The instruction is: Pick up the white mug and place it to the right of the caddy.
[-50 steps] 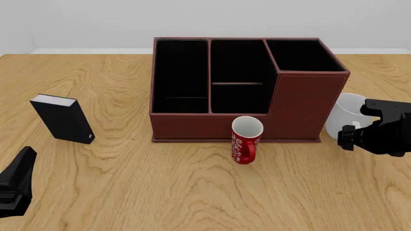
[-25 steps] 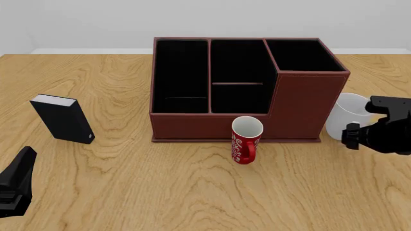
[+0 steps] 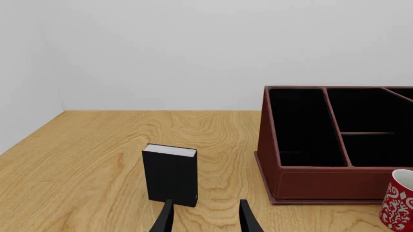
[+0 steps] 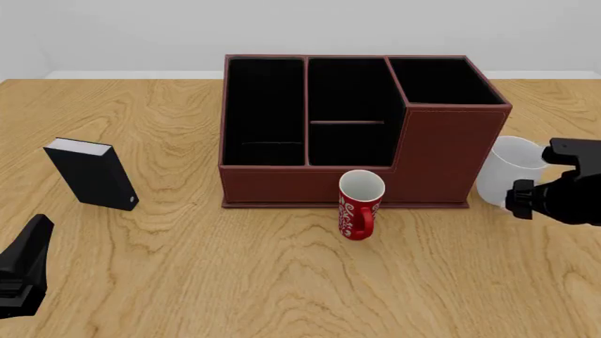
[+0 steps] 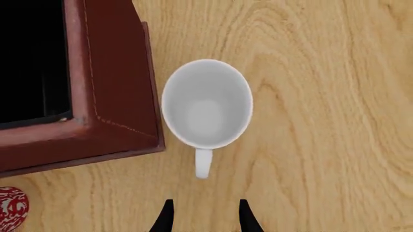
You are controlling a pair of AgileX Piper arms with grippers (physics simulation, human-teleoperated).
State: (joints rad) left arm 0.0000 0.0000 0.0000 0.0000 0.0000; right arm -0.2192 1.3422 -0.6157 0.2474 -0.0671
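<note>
**White mug upright beside the caddy, right pincer above it**

While the white mug (image 4: 504,177) stands upright on the wooden surface (image 4: 281,282), it sits just to the right of the caddy (image 4: 441,158), next to the caddy's taller end section. From the right wrist view the mug (image 5: 206,103) is seen from directly above, its mouth open and its inside bare. Its rim lies very close to the caddy's (image 5: 110,82) base flange; whether the two touch cannot be told. The mug's handle points away from the rim toward the camera side of the surface.

The right pincer (image 5: 203,215) is over the surface just beyond the handle's end. Its two fingertips (image 5: 166,217) are spread apart with bare wood between them, and they hold nothing. In the front view the right arm's black body (image 4: 564,186) overlaps the right edge of the mug.

The left pincer (image 3: 203,217) is well apart from the mug, at the near left of the surface. Its fingers (image 3: 164,220) are likewise spread and hold nothing. Ahead of it stands a small black box (image 3: 170,175) with a white top, upright and left of the caddy (image 3: 322,145).

A red mug (image 4: 361,204) with a white swirling pattern stands upright in front of the caddy's front wall, near its middle, with its handle facing the camera side.
</note>
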